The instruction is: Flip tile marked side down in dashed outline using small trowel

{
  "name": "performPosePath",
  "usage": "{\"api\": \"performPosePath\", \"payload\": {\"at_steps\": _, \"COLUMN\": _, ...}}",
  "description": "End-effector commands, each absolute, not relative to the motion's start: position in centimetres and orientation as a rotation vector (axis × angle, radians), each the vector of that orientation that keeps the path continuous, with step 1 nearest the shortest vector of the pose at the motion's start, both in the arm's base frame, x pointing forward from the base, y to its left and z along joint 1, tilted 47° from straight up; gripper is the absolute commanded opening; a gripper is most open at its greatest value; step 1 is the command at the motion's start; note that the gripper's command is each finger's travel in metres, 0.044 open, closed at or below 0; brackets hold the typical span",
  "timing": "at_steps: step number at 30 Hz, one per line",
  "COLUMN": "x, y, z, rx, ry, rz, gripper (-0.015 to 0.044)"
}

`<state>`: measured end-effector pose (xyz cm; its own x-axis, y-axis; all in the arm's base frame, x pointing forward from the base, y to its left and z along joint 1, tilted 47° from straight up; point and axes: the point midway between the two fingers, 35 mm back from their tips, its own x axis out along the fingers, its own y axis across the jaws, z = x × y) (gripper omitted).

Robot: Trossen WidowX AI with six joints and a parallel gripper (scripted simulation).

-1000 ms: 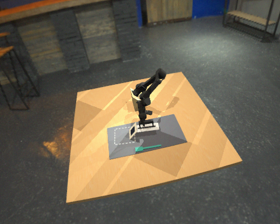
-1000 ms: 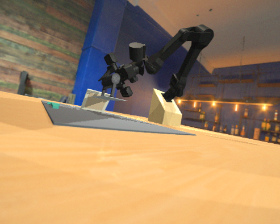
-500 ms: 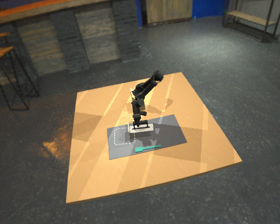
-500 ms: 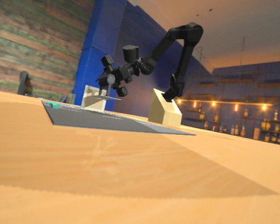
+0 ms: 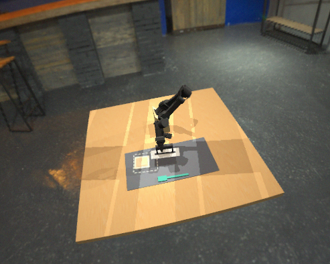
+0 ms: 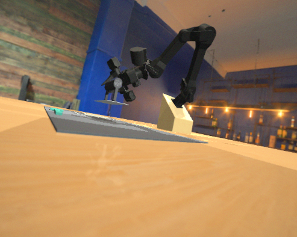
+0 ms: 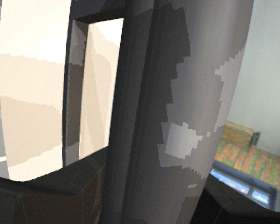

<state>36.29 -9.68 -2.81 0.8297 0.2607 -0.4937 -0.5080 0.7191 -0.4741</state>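
The tile (image 5: 142, 161) lies on the dark mat (image 5: 203, 159) (image 6: 80, 124), within the dashed outline (image 5: 135, 172), toward its left side. Its upper face shows a pale border and a plain yellowish centre; no dark mark shows on it. The trowel has a flat whitish blade (image 5: 176, 152) (image 6: 111, 103) (image 7: 30, 110) and a thick dark handle (image 7: 175, 100). My gripper (image 5: 160, 147) (image 6: 117, 83) is shut on that handle. The blade is held above the mat, to the right of the tile in the top view. The tile cannot be made out in the exterior view.
A teal flat-bladed tool (image 5: 162, 178) (image 6: 58, 112) lies on the mat near its front edge. A pale wedge-shaped block (image 6: 173, 121) stands on the table (image 5: 176, 206) near the arm's base.
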Motion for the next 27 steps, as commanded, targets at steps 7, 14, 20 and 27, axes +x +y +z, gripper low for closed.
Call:
{"api": "performPosePath", "payload": {"at_steps": 7, "x": 36.9, "y": -9.2, "z": 0.9, "rx": -0.645, "ry": 0.409, "rz": 0.422, "gripper": 0.0000}}
{"api": "performPosePath", "payload": {"at_steps": 14, "x": 37.0, "y": -8.5, "z": 2.8, "rx": -0.644, "ry": 0.408, "rz": 0.422, "gripper": 0.0000}}
{"api": "performPosePath", "payload": {"at_steps": 20, "x": 37.0, "y": -8.5, "z": 2.8, "rx": -0.644, "ry": 0.408, "rz": 0.422, "gripper": 0.0000}}
{"api": "performPosePath", "payload": {"at_steps": 27, "x": 37.0, "y": -8.5, "z": 2.8, "rx": -0.644, "ry": 0.408, "rz": 0.422, "gripper": 0.0000}}
